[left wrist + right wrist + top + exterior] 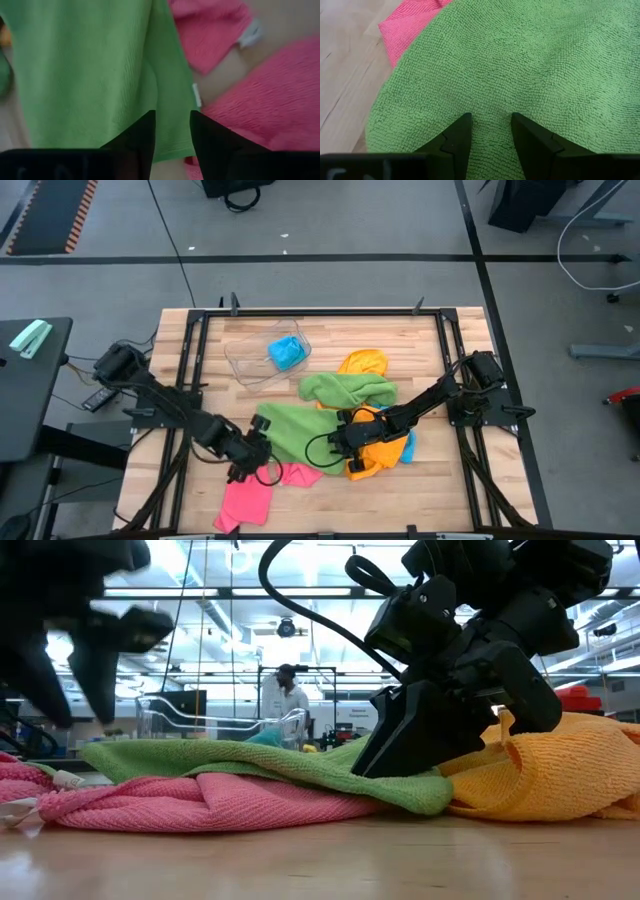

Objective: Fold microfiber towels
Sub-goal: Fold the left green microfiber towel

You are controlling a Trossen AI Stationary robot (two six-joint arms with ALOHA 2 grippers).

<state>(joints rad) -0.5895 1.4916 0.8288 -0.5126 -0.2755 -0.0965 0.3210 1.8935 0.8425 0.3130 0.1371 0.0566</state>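
the left gripper [262, 463] is seen just above the edge of the green towel [290, 428], its fingers [141, 137] parted by a narrow gap with nothing between them. the right gripper [335, 442] is pressed down on the same green towel, fingers [457, 137] narrowly apart; whether cloth is pinched cannot be told. a pink towel [245, 498] lies partly under the green one. an orange towel [380, 452] lies beside it. a blue towel [287, 352] is seen in the clear tub [245, 360].
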